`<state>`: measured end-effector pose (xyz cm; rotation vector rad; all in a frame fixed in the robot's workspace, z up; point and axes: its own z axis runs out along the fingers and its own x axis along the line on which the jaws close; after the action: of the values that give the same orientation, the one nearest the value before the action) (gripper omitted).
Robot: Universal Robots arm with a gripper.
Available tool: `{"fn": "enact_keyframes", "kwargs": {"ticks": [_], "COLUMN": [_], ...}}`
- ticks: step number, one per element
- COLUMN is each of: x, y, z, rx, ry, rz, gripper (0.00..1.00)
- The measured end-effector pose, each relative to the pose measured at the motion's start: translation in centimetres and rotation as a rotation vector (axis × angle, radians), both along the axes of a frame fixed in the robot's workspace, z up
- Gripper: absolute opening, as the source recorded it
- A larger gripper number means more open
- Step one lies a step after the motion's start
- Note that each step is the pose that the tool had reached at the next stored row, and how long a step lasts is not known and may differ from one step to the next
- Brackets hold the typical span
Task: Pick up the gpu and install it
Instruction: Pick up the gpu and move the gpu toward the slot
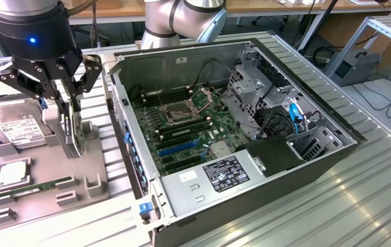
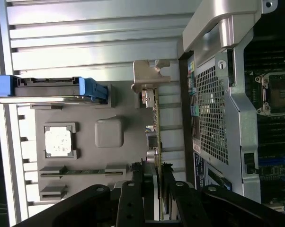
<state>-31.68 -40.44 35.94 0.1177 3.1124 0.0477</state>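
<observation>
Count taken from the grey parts tray [image 1: 44, 206]. On it we log one hard drive [image 1: 13, 123], one CPU [image 1: 13, 175] and one RAM stick [image 1: 34, 186]. At it, one gpu [image 1: 75, 131]. Beside it, one open computer case [image 1: 285, 190] with one motherboard [image 1: 181, 134] and one power supply [image 1: 209, 182].

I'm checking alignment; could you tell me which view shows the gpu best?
The wrist view: the gpu runs edge-on with its bracket clear. The exterior view shows it upright, partly hidden by the pincer.

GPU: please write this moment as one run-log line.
gpu: on edge in gripper, beside case | hand: at gpu | installed: no
</observation>
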Motion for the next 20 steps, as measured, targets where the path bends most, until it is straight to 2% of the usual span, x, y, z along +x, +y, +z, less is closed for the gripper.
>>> {"fn": "enact_keyframes", "kwargs": {"ticks": [20], "x": [0.0], "y": [0.00], "z": [1.28], "rx": [-0.0001], "ry": [0.0000], "rz": [0.000], "gripper": [0.27]}}
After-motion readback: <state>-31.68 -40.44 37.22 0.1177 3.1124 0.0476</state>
